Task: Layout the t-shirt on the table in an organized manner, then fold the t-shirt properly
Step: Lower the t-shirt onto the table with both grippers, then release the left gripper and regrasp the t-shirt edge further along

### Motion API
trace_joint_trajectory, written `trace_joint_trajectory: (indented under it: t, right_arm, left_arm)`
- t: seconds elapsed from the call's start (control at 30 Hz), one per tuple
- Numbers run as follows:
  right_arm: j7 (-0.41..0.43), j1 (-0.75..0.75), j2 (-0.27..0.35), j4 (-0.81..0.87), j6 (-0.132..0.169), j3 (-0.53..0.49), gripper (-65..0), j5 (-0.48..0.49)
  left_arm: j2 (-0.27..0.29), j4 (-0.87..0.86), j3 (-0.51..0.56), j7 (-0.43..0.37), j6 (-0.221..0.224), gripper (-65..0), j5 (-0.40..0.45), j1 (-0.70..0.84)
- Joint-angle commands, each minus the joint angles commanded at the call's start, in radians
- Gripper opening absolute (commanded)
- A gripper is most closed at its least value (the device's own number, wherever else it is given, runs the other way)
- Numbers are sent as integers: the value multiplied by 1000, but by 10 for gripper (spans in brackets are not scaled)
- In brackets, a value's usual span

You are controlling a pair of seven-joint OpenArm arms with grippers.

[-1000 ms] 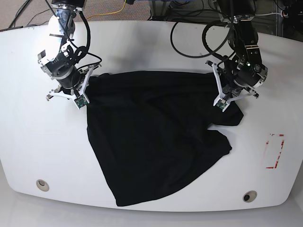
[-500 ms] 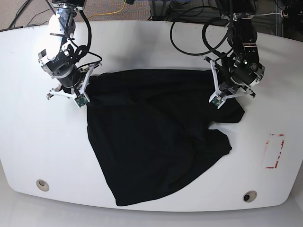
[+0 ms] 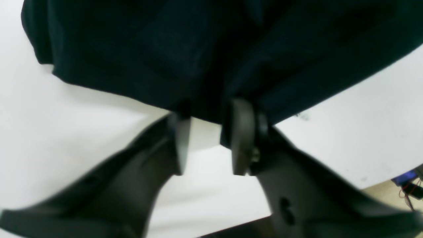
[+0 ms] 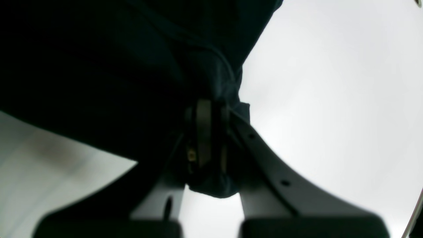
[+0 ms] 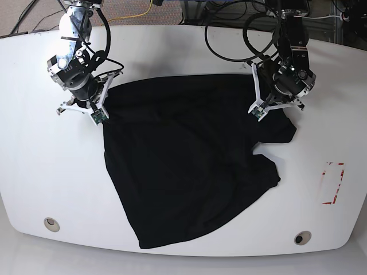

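The black t-shirt [image 5: 183, 166] lies spread over the middle of the white table [image 5: 34, 172], its lower part running to a point toward the near edge between the two round holes [image 5: 51, 224]. Its two far corners are lifted at the arms.

The left end effector [image 3: 211, 138] sits at the shirt's far corner on the right side of the base view. In its wrist view the two fingers [image 3: 243, 135] stand apart with bare table showing between them lower down, and their tips reach the hem of the cloth. The fabric bunches between the tips, so it appears to be pinching the shirt edge.

The right end effector [image 4: 208, 132] is at the opposite corner. Its fingers [image 4: 202, 129] are pressed close together, clamped on a gathered fold of the shirt, with a small tuft of cloth hanging below them.

Red tape marks [image 5: 332, 183] lie on the table, well apart from the shirt.
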Motion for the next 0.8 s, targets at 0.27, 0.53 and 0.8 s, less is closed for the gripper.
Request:
trace_joint_trajectory:
  t: [0.27, 0.53, 0.8]
  right_arm:
    - [0, 0, -17, 0, 0, 0, -650, -2]
    - [0, 0, -18, 0, 0, -3, -650, 0]
    - [0, 0, -18, 0, 0, -3, -650, 0]
  left_arm:
    - [-3, 0, -31, 0, 0, -388, 0, -75]
    - [2, -6, -143, 0, 0, -386, 0, -267]
    - [2, -6, -144, 0, 0, -383, 0, -370]
